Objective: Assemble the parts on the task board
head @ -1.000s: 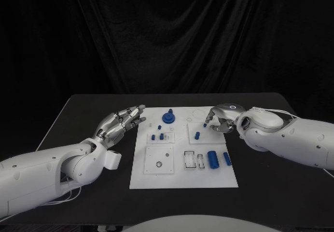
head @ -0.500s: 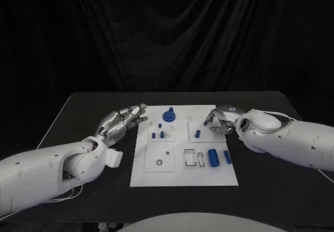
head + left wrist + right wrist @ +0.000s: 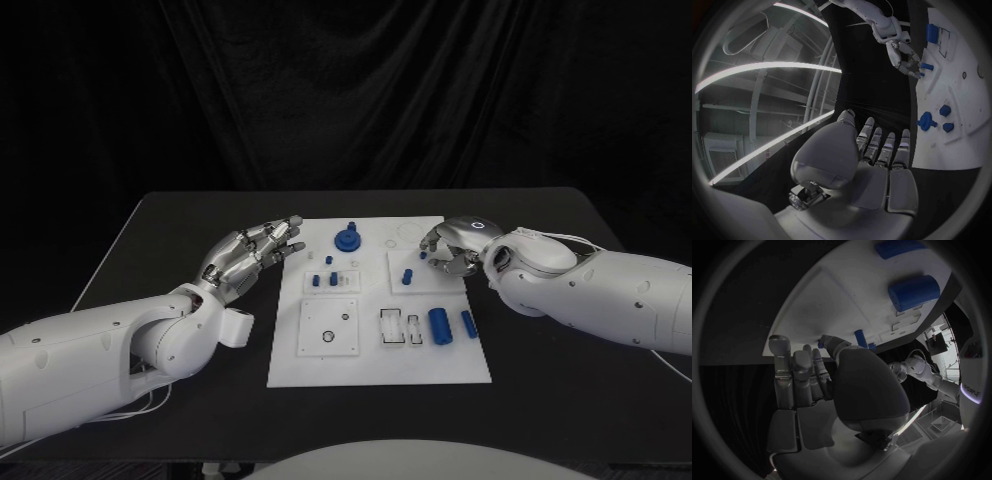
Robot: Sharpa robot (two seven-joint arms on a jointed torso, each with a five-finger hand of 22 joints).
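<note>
The white task board [image 3: 378, 362] lies mid-table. On it are a round blue part [image 3: 348, 240], small blue pieces [image 3: 329, 281], an upright blue peg [image 3: 408, 276] and two blue cylinders [image 3: 440, 326]. My right hand [image 3: 450, 250] hovers over the board's far right area, fingers pointing down beside the peg and apart, with nothing in them. The right wrist view has the peg [image 3: 860, 337] just beyond the fingertips [image 3: 781, 342]. My left hand [image 3: 257, 252] is open with fingers stretched flat, just off the board's left edge. From the left wrist, the right hand [image 3: 904, 56] is seen next to the peg [image 3: 926, 66].
The black table [image 3: 173, 225] surrounds the board, with bare surface at the far left and the near right. A recessed square plate [image 3: 330, 328] and narrow slots [image 3: 392, 327] sit in the board's near half. A black curtain hangs behind the table.
My right hand has barely moved and still hovers near the peg. The left hand has stayed put.
</note>
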